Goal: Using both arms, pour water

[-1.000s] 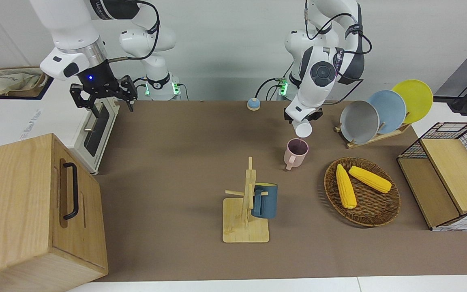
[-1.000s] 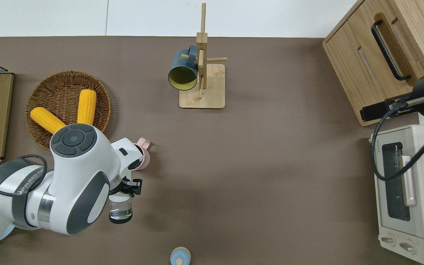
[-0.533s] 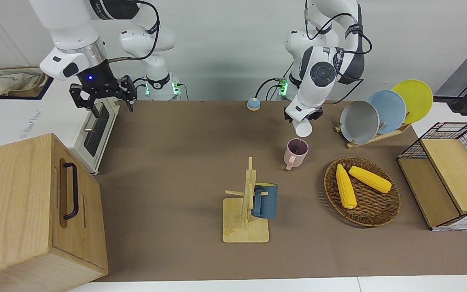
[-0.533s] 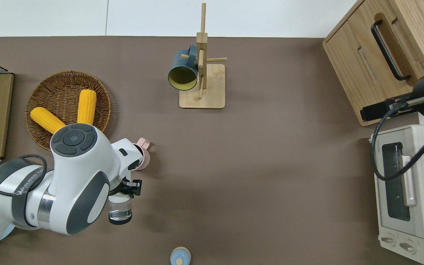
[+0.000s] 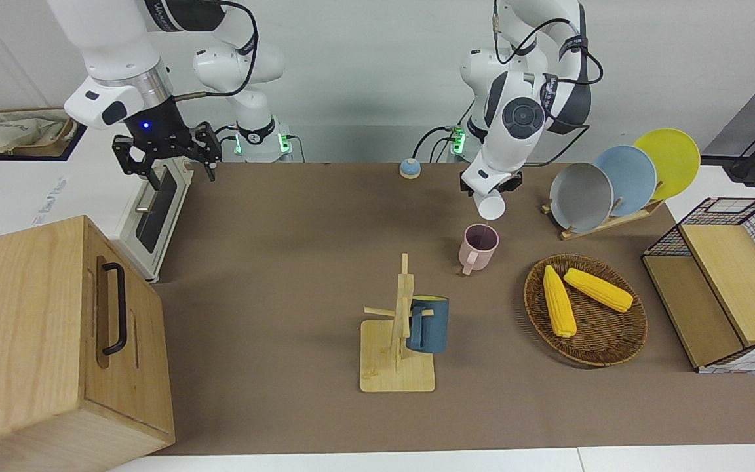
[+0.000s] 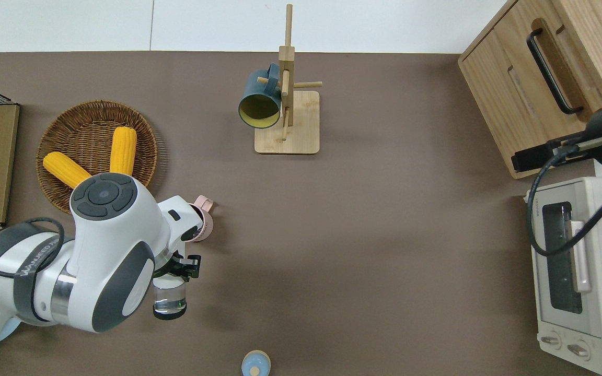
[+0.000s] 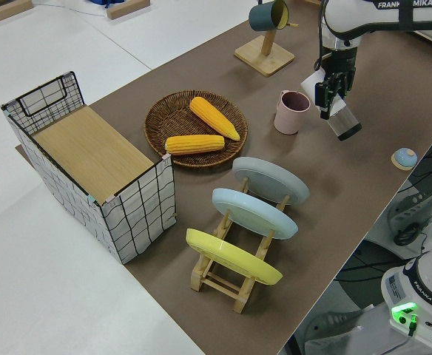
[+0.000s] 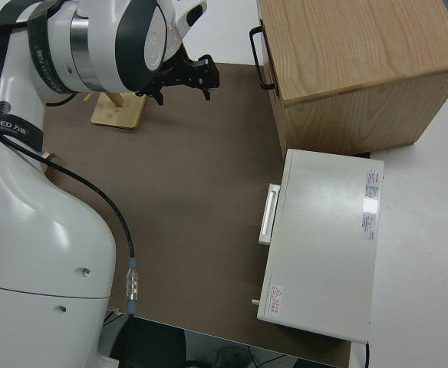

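Note:
My left gripper [image 5: 490, 187] is shut on a clear cup [image 5: 491, 208], which hangs tilted with its white end up toward a pink mug [image 5: 479, 245]. The overhead view shows the left gripper [image 6: 177, 266] and the clear cup [image 6: 169, 301] over the mat, just nearer to the robots than the pink mug [image 6: 203, 223], which the arm partly hides. From the left side the clear cup [image 7: 343, 123] slants beside the pink mug [image 7: 291, 111]. I cannot tell whether water is running. My right arm is parked with its gripper [image 5: 166, 159] open.
A wooden mug tree [image 5: 398, 341] carries a blue mug [image 5: 428, 324]. A wicker basket [image 5: 607, 351] holds two corn cobs. A plate rack [image 5: 613, 187], a wire crate [image 5: 731, 282], a toaster oven [image 6: 575, 303], a wooden cabinet [image 5: 43, 334] and a small blue bell [image 5: 409, 168] stand around the mat.
The left arm and the clear cup have hardly moved. The right arm has not moved.

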